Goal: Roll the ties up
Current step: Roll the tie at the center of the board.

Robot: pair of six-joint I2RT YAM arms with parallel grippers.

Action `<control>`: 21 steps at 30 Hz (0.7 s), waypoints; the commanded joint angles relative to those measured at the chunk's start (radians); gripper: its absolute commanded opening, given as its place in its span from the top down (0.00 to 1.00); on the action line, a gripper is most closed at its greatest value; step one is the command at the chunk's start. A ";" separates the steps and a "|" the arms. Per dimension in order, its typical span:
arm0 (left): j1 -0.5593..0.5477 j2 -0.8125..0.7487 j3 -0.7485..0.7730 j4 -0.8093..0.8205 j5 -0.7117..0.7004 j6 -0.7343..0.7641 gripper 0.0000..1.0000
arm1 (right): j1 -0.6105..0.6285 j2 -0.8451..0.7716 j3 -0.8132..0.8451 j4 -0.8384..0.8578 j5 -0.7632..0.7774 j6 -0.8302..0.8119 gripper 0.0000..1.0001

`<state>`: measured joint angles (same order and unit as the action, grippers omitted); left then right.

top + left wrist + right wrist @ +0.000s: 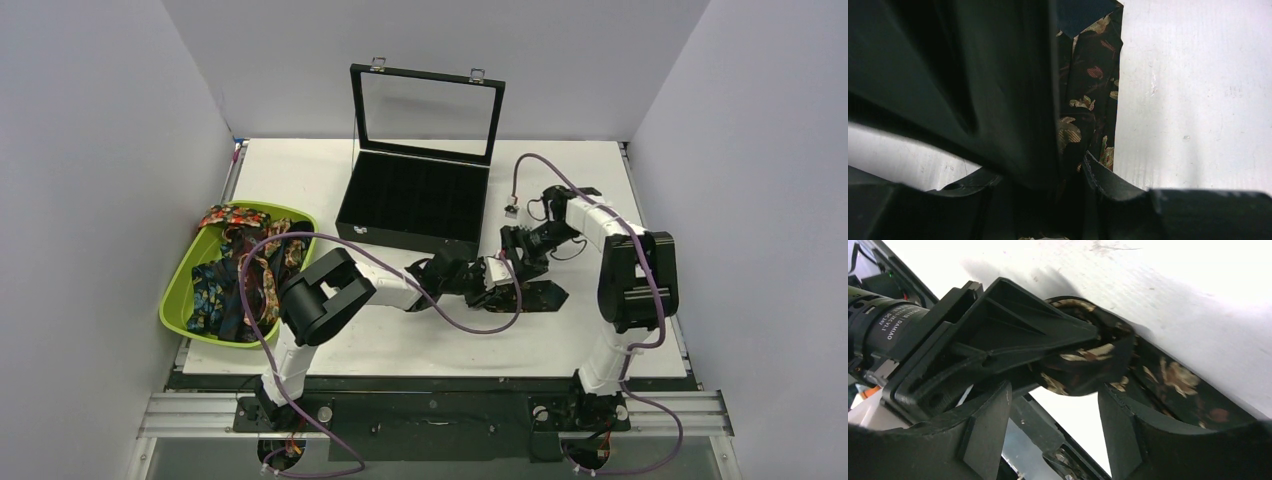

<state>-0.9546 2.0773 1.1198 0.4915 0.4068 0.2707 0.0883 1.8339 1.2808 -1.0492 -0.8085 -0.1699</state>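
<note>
- Top view: my left gripper (488, 278) and right gripper (515, 262) meet mid white table (400, 340) at the dark tan-floral fabric necktie (545, 295). More printed ties (240, 270) sit in the lime-green plastic tub (175, 300) on the left.
- Left wrist: the left jaws are pinched on that floral necktie.
- Right wrist: the right jaws stand apart either side of its rolled end.

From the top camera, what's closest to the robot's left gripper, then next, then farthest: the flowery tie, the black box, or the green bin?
1. The flowery tie, mid-table, held by the left gripper.
2. The black box, just behind.
3. The green bin, far left.
</note>
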 commanded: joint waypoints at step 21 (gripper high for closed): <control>-0.008 -0.038 0.022 -0.051 0.026 -0.017 0.32 | -0.018 0.071 -0.067 0.051 0.408 0.013 1.00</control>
<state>-0.9630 2.0766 1.1374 0.4141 0.4004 0.2821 0.0887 1.8889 1.2518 -1.0500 -0.6495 -0.1349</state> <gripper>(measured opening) 0.653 0.046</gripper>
